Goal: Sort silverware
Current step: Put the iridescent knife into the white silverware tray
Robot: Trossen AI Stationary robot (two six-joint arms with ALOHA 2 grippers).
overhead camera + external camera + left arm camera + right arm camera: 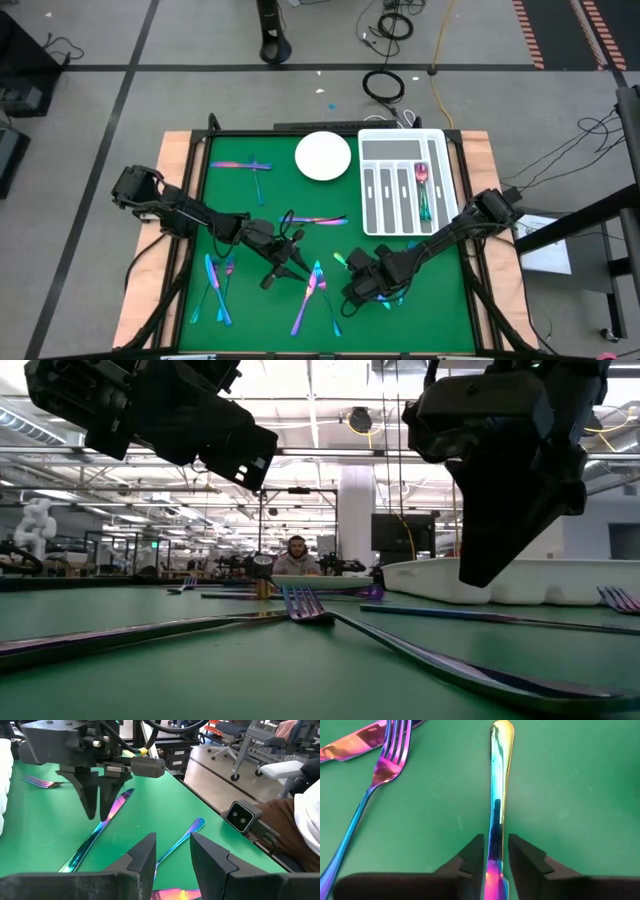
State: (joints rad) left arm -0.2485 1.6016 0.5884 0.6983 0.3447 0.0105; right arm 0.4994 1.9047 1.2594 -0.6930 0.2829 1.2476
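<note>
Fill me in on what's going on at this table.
A two-armed robot is sorting iridescent silverware from a green mat into a white slotted tray. The right gripper is low at the mat's near right, its fingers straddling the handle of one utensil, not visibly clamped on it. The left gripper hovers open mid-mat. Some silverware already sits in the tray; most pieces still lie scattered, and a white plate is empty.

Glossy, mirror-smooth iridescent metal on the silverware [496, 795], blue running to pink and gold. Matt green mat [240, 200] over the bench, faintly scuffed, pale bare wood [172, 150] at the edge. Smooth white plastic tray [440, 165]. Matt black plastic on the right gripper [495, 852].
</note>
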